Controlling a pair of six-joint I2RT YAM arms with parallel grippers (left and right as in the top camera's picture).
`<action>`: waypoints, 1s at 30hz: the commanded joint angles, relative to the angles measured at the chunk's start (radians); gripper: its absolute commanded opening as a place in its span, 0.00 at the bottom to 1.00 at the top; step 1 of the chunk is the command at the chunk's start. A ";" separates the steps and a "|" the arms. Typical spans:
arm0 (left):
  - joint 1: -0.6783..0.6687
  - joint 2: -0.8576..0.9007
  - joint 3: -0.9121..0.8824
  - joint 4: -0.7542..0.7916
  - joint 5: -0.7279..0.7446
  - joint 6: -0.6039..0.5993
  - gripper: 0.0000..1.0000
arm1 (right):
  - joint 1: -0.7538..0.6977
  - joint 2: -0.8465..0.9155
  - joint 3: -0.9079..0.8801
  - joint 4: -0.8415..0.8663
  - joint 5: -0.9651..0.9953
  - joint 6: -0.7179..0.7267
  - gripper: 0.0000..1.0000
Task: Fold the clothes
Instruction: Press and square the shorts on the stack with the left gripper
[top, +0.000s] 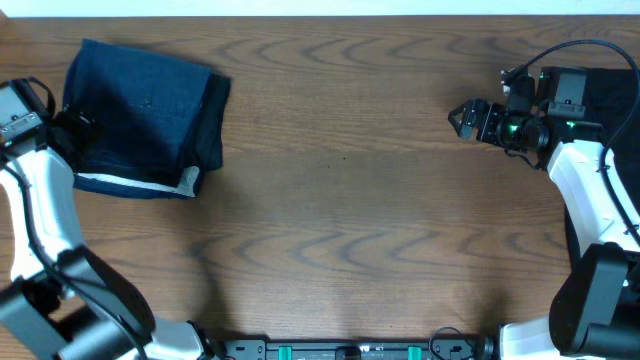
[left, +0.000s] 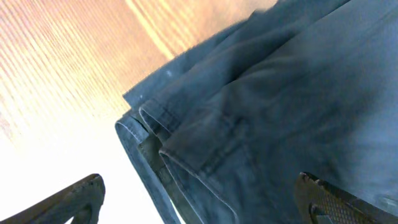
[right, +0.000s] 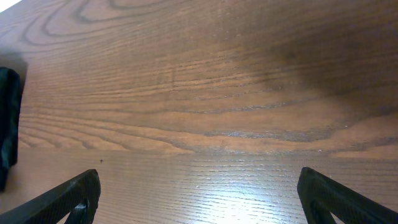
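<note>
Soft, even light is washing over the wooden table (top: 340, 150) from above, faint shadows pooling near its front edge. The left wrist view is blowing out white beside the navy cloth (left: 280, 112); glare is sheening the right wrist view's wood.

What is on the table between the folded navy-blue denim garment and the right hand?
Nothing. In the overhead view, only bare brown wooden table runs from the folded navy-blue denim garment to the right hand.

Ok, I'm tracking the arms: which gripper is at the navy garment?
The left gripper, open at the folded navy garment's left edge. The right gripper, also open, is over bare table far from it.
</note>
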 joint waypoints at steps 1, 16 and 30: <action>0.003 -0.099 0.017 -0.014 0.064 -0.010 0.94 | -0.004 0.006 0.005 -0.001 0.003 0.000 0.99; -0.121 -0.014 0.014 -0.143 0.515 0.063 0.06 | -0.004 0.006 0.005 -0.001 0.003 0.000 0.99; -0.180 0.220 0.013 -0.153 0.514 0.063 0.06 | -0.004 0.006 0.005 -0.001 0.003 0.000 0.99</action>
